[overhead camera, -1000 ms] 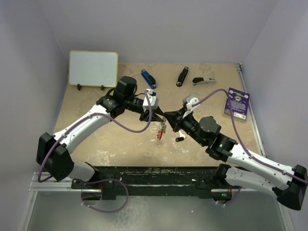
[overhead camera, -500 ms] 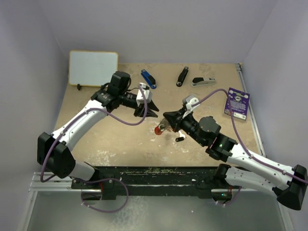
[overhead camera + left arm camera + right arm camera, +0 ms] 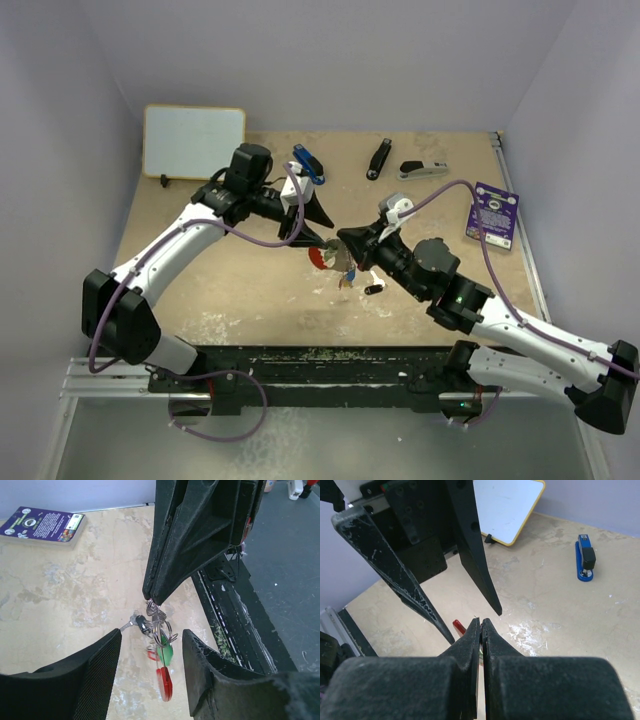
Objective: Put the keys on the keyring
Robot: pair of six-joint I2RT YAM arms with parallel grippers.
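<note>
**A:** Item one, keyring (image 3: 159, 626). Location?

**B:** Suspended above the counter (image 3: 220, 290). The right gripper (image 3: 152, 597) has its fingers pressed together, pinching the silver ring at its top. A green tag (image 3: 165, 655) and a red fob (image 3: 164, 684) dangle beneath.

**A:** Left gripper (image 3: 318, 226)?

**B:** Spread, holding nothing, with a finger on either side of the ring.

**A:** Keys?

**B:** One black-headed key (image 3: 373, 289) lies loose on the counter nearby. As I judge it, the step in hand is between keys. The next move is to bring the left gripper back to the held ring, which calls for fine alignment.

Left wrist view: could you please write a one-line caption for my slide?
The shut right hand holds the keyring, red fob hanging, in front of the open left hand.
</note>
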